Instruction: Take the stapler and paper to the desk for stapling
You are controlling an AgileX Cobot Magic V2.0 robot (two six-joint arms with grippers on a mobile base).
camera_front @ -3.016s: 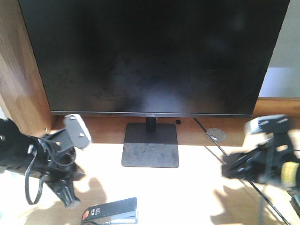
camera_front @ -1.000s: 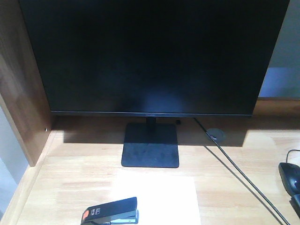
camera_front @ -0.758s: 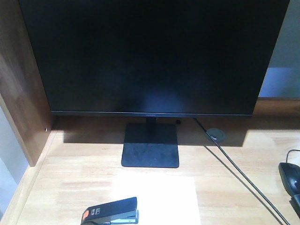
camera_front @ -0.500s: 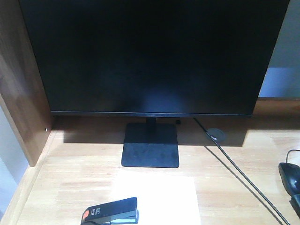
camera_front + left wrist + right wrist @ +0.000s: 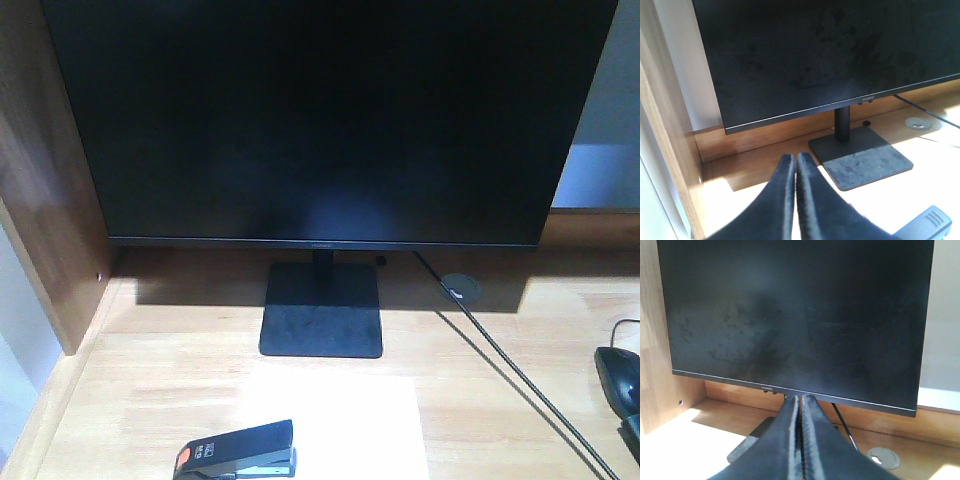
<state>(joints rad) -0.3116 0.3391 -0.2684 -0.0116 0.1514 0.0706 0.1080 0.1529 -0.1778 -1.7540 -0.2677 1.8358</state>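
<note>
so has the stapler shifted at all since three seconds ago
No. In the front view the stapler lies on the paper, at the same spot below and left of the monitor stand as three seconds ago.

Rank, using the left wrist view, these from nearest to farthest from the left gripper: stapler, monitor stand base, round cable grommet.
1. Stapler, low right of the left gripper.
2. Monitor stand base, ahead, right.
3. Cable grommet, far right, beyond the base.

One black stapler with an orange patch (image 5: 238,452), one white paper sheet (image 5: 345,425), one large black monitor (image 5: 325,120), one black mouse (image 5: 618,378), one light wooden desk (image 5: 180,370).
</note>
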